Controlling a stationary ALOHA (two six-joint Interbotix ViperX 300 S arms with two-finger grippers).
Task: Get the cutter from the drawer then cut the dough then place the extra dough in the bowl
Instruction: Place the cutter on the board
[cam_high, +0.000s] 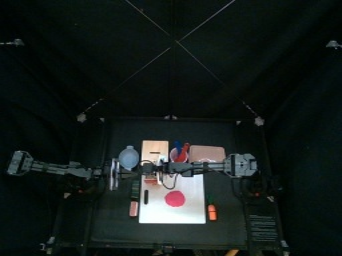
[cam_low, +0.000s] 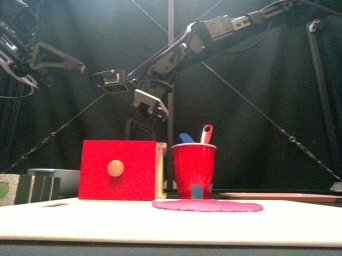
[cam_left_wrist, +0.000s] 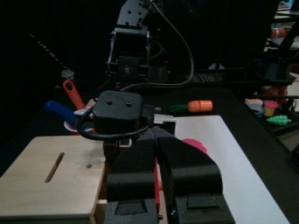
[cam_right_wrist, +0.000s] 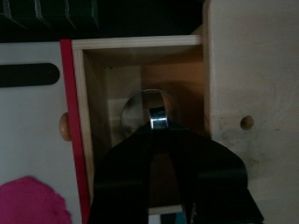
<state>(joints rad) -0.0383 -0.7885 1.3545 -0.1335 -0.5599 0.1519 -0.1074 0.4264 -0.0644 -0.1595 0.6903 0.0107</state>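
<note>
Right end effector (cam_right_wrist: 156, 124) points down over tabletop's back half, jaws partly open and closing. Left end effector (cam_left_wrist: 156, 147) is just beside it, jaws together.

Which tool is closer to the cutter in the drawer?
Right. The right tool reaches into the open drawer, tips at the cutter; the left tool is outside the drawer, beside the box.

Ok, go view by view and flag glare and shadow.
Right wrist view: hard glint on the cutter, the drawer around it in shadow. Top view: the white board glares bright against the dark table. Front view: the red cup and dough evenly lit, no glare.
</note>
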